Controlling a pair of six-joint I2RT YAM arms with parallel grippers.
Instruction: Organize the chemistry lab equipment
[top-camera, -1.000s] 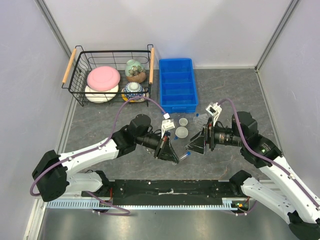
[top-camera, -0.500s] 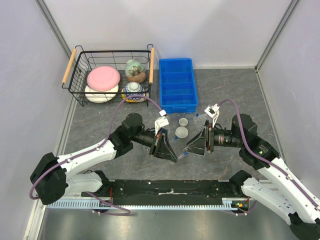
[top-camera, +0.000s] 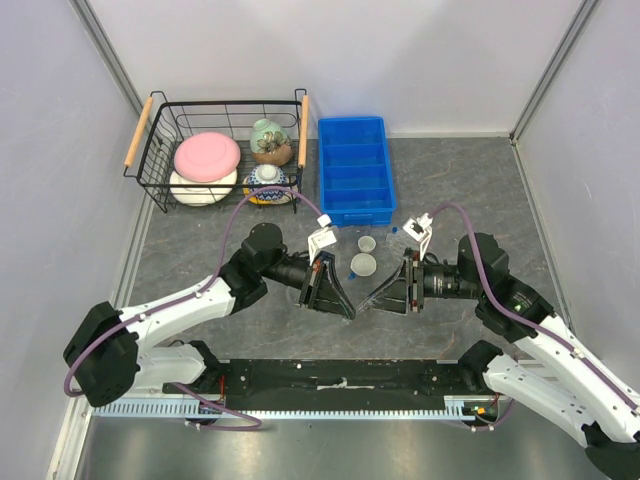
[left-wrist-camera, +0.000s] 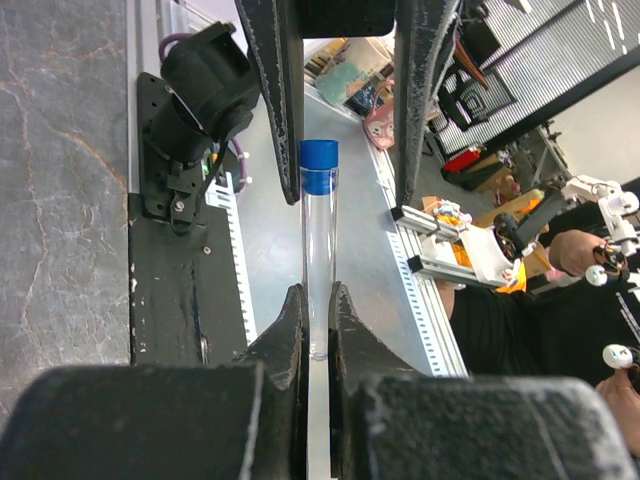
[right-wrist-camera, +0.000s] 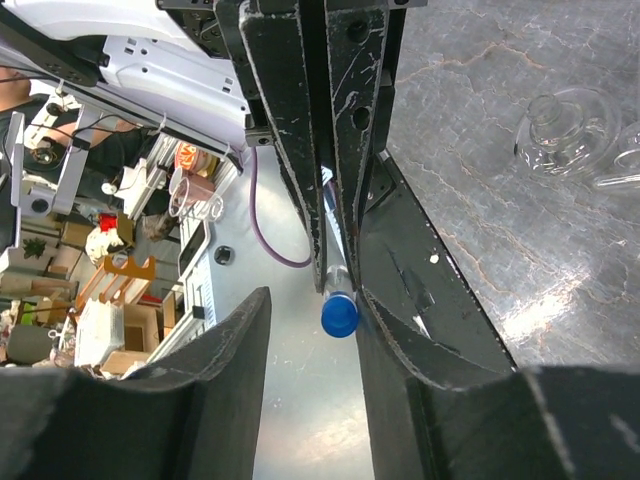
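Observation:
My left gripper (top-camera: 347, 308) is shut on a clear tube with a blue cap (left-wrist-camera: 320, 250), gripping its lower end (left-wrist-camera: 318, 322). The cap end (left-wrist-camera: 320, 166) sticks out between the spread fingers (left-wrist-camera: 272, 100) of my right gripper (top-camera: 372, 299). In the right wrist view the blue cap (right-wrist-camera: 340, 316) lies between my open jaws (right-wrist-camera: 312, 320), close to the right finger, with the left gripper's fingers (right-wrist-camera: 300, 130) clamped on the tube behind it. Two little white dishes (top-camera: 367, 243) (top-camera: 363, 264) sit on the table. A clear glass flask (right-wrist-camera: 565, 130) stands nearby.
A blue compartment tray (top-camera: 354, 170) stands at the back centre. A black wire basket (top-camera: 220, 110) with pink, white and patterned crockery is at the back left. The black base rail (top-camera: 340, 378) runs along the near edge, under both grippers.
The right gripper has moved left toward the left gripper and its open fingers now stand on either side of the tube's cap end. The left gripper rose slightly, still holding the tube.

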